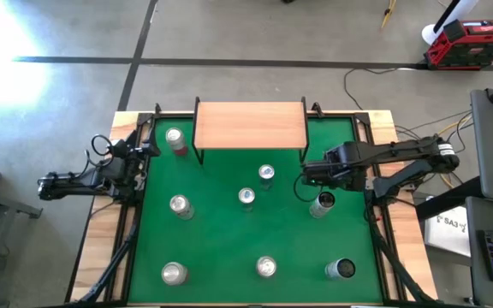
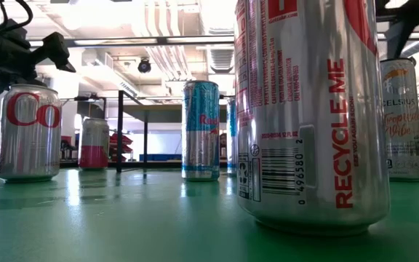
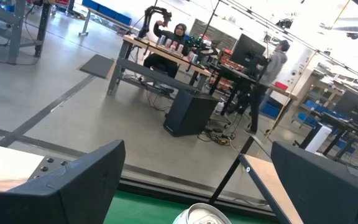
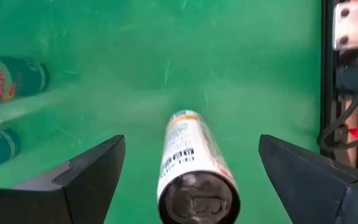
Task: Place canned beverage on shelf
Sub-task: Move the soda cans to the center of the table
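Covering most of the work area, a green table mat (image 1: 229, 248) sits inside a wooden-edged frame. At its far edge stands the shelf (image 1: 250, 125), its light wooden top bare, on thin black legs. The left arm waits at the mat's left edge, its left gripper (image 1: 144, 159) wide open and holding nothing, near a red-and-silver can (image 1: 175, 139) beside the shelf's left leg. The right gripper (image 1: 309, 174) hangs above the mat just off the shelf's right front corner, jaws spread wide and empty; directly below it in the right wrist view stands a slim tall can (image 4: 196, 174), untouched between the fingers. Two blue cans (image 1: 266, 175) stand mid-mat, four more cans nearer the front.
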